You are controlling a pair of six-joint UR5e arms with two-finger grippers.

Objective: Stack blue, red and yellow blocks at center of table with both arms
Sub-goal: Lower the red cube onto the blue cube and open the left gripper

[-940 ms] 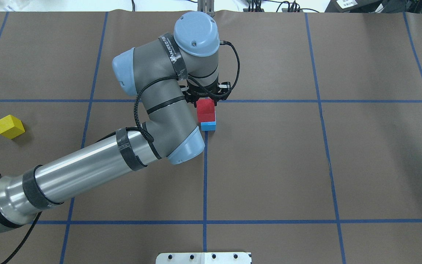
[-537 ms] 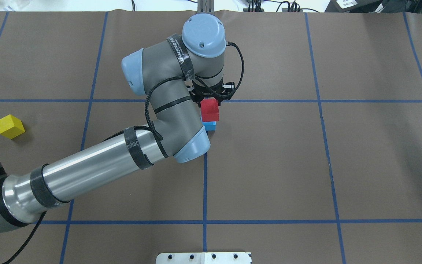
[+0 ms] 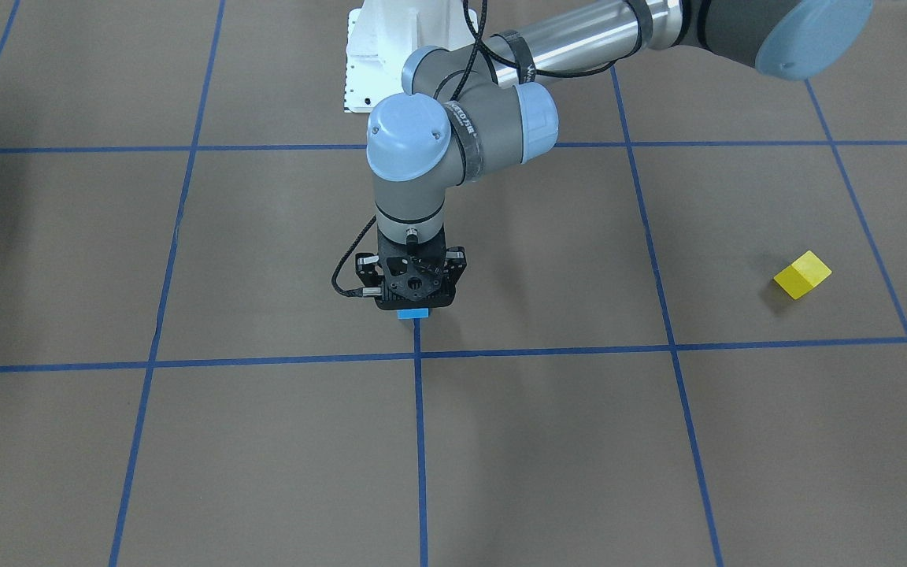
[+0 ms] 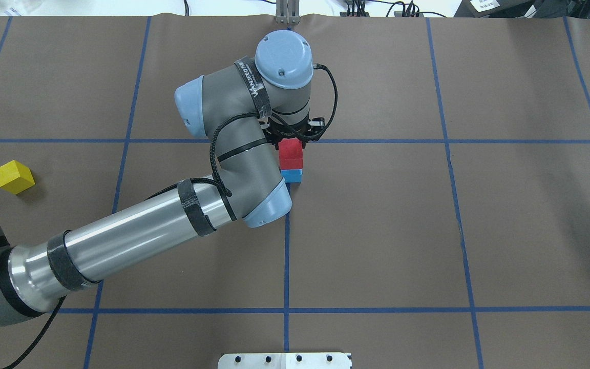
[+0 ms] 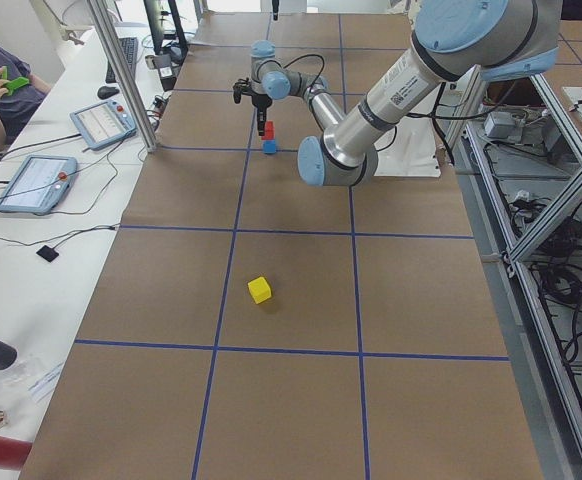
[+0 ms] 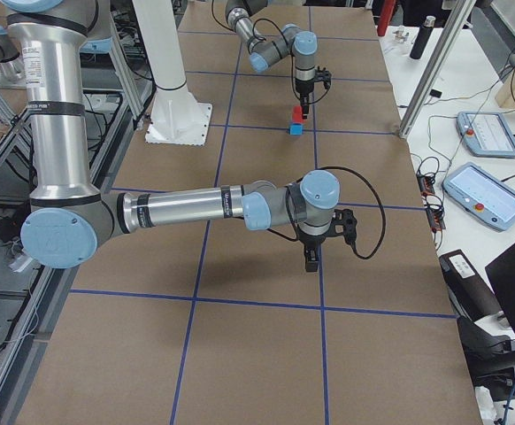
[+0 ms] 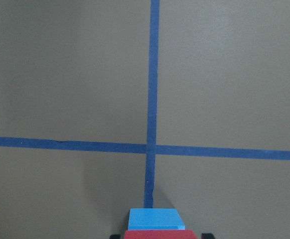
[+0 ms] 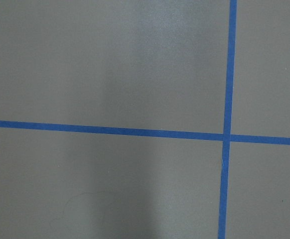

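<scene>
Brown gridded counter [image 4: 377, 230]. Left arm [image 4: 136, 236] reaches to the centre tape cross, right arm [image 6: 187, 205] hovers high over bare counter. Left tool [image 3: 414, 298] clamped on red block [image 4: 291, 152], directly over blue block [image 4: 291, 176]; contact unclear. Right tool [image 6: 311, 261]: can't tell its opening. Yellow block [image 4: 13, 176] well apart, on the left side.

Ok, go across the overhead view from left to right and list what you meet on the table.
Yellow block → red block. The blue block lies in line with the red one, and the left arm stretches across most of that span, so neither has a clear place.
</scene>
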